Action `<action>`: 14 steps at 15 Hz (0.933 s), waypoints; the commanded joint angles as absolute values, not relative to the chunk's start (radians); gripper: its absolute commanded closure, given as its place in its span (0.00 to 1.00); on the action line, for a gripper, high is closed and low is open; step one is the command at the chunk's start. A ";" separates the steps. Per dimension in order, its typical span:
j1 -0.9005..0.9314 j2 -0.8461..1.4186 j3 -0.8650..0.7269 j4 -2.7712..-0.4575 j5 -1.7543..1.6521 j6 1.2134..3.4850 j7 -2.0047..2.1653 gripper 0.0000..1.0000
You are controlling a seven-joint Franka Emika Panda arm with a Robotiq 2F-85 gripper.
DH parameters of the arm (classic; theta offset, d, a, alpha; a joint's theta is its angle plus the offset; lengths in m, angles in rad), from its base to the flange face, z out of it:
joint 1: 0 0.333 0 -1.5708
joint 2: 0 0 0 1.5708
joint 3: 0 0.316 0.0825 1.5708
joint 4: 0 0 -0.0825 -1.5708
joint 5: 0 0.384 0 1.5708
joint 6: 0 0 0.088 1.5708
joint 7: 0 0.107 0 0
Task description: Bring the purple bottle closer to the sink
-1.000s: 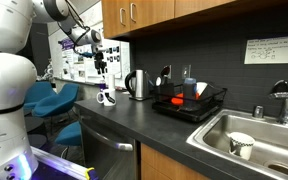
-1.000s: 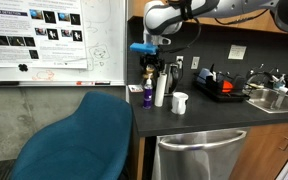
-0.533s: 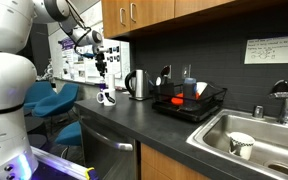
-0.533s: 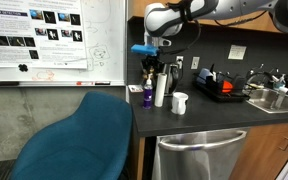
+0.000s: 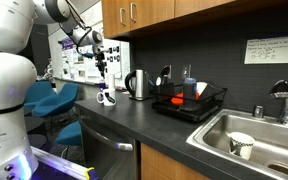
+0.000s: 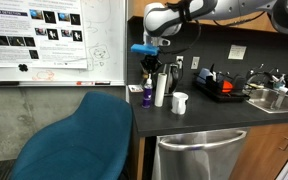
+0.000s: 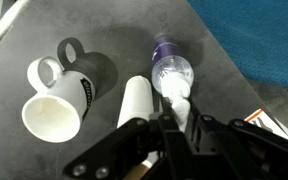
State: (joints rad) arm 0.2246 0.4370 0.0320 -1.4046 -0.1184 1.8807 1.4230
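The purple bottle (image 7: 168,72) stands on the dark counter, with a purple base, a clear body and a white top. In the wrist view that white top runs up between the fingers of my gripper (image 7: 177,120), which is shut on it. In both exterior views the gripper (image 6: 149,68) (image 5: 101,66) hangs straight down over the bottle (image 6: 147,96) at the counter's end. The sink (image 5: 254,140) (image 6: 274,98) lies at the opposite end of the counter.
A white mug (image 7: 56,110) and an upright white cylinder (image 7: 134,100) stand right beside the bottle. A kettle (image 5: 137,84) and a black dish rack (image 5: 189,100) sit between bottle and sink. A blue chair (image 6: 79,140) stands off the counter's end.
The jaws have closed on the bottle's top. The arm has moved down slightly, and the bottle has stayed about where it was.
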 commanded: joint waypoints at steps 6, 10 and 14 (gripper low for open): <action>0.218 0.400 0.076 -1.356 -0.069 1.808 1.122 0.96; 0.222 0.346 0.093 -1.386 -0.040 1.758 0.960 0.96; 0.231 0.278 0.096 -1.432 -0.052 1.737 0.873 0.96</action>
